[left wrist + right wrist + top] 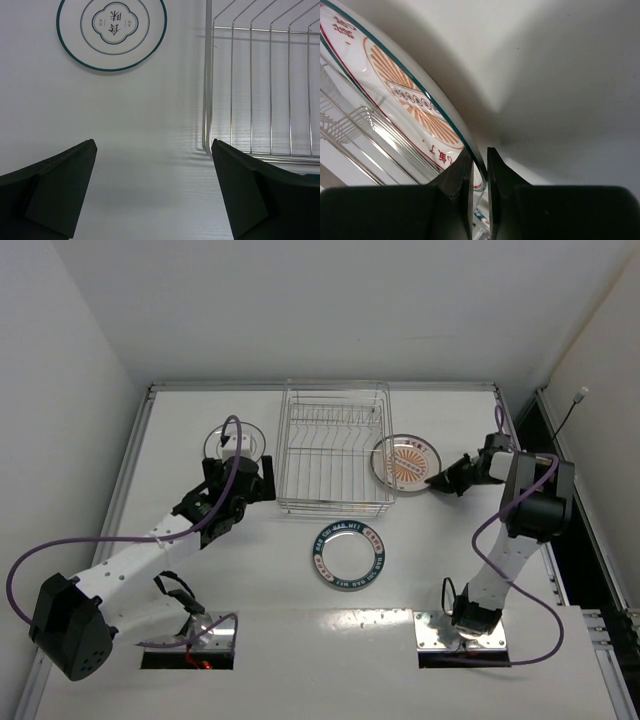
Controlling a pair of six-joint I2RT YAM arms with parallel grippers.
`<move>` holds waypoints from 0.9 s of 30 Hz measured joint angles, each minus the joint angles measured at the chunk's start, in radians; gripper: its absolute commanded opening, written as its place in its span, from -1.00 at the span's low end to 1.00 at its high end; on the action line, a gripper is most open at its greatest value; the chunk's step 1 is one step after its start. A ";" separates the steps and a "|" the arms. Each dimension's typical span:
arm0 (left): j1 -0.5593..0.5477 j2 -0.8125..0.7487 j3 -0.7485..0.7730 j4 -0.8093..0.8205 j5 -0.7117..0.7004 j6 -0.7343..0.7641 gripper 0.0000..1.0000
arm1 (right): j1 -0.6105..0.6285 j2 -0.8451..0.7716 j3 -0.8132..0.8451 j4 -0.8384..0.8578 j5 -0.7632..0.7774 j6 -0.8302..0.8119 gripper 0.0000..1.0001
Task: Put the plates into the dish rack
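The silver wire dish rack (335,445) stands at the table's middle back. My right gripper (433,481) is shut on the rim of the orange sunburst plate (405,462) and holds it tilted just right of the rack; the right wrist view shows the rim (445,120) pinched between my fingers (480,162). The teal lettered-rim plate (348,555) lies flat in front of the rack. The white plate with a thin dark rim (228,442) lies left of the rack. My left gripper (243,470) hovers just short of it, open and empty (154,150). That plate (111,30) and the rack's corner (207,100) lie ahead.
A raised frame (140,440) borders the table, with white walls close on the left, back and right. Purple cables (100,540) loop off both arms. Rack wires (345,125) show beside the held plate in the right wrist view.
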 measured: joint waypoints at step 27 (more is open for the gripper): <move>0.000 0.033 0.003 -0.014 -0.033 -0.005 1.00 | 0.626 -0.281 0.634 -0.365 1.295 -0.209 -1.00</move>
